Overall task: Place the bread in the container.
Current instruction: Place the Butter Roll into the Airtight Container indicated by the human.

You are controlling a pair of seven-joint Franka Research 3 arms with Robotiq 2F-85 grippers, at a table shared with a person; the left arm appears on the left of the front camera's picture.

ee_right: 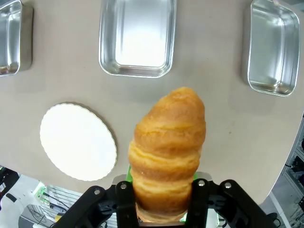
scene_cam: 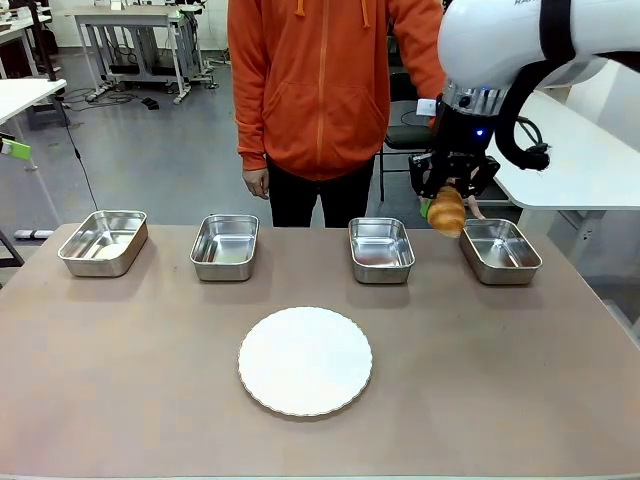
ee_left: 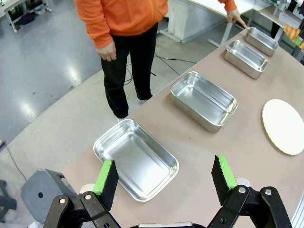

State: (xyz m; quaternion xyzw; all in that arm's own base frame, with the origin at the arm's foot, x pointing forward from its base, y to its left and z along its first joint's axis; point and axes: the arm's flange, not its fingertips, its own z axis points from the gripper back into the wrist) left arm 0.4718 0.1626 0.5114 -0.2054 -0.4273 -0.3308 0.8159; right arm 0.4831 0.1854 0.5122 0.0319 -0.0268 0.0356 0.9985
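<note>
One croissant (scene_cam: pixel 447 211) clamped in right fingers (ee_right: pixel 198 202), aloft near rightmost steel tray (scene_cam: pixel 500 272) on counter (scene_cam: pixel 150 380); left fingers (ee_left: pixel 105 178) apart, holding nothing.

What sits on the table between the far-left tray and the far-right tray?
Two more empty steel trays, as the front view shows; the white plate lies nearer the robot, off that line.

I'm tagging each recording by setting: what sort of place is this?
Probably a robotics lab or workshop, not a kitchen: a bare grey floor with trailing black cables, metal-framed white workbenches behind the person in the orange hoodie, and a white robot arm over the brown table.
</note>
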